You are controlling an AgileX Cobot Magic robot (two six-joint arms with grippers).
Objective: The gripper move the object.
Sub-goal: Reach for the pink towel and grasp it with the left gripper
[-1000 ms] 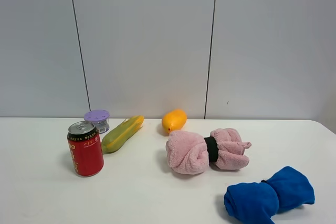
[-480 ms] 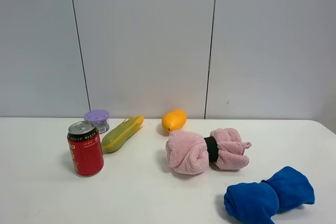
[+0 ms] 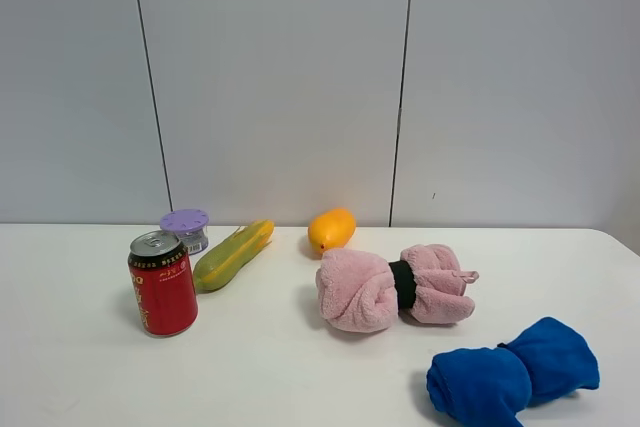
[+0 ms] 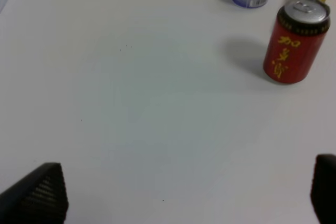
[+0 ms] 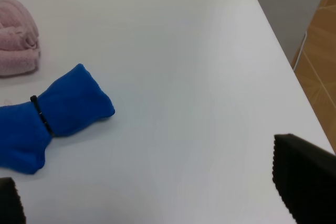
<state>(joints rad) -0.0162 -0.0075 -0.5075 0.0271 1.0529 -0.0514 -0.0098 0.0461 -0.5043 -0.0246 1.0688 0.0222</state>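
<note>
The object, a fluffy pink rolled towel (image 3: pixel 358 290) with a black band (image 3: pixel 403 284) around its middle, lies on the white table right of centre in the exterior view. One end of it shows in the right wrist view (image 5: pixel 18 38). Neither gripper shows in the exterior view. My left gripper (image 4: pixel 181 198) is open and empty over bare table, with only its black fingertips (image 4: pixel 39 198) in view, far from the towel. My right gripper (image 5: pixel 157 198) is open and empty near the table's right edge, apart from the towel.
A red can (image 3: pixel 162 283), a small purple-lidded pot (image 3: pixel 185 228), a green-yellow corn cob (image 3: pixel 233 254) and an orange mango (image 3: pixel 331 229) stand at the left and back. A blue rolled towel (image 3: pixel 510 371) lies front right, also in the right wrist view (image 5: pixel 50 116). The table edge (image 5: pixel 278 40) drops to the floor.
</note>
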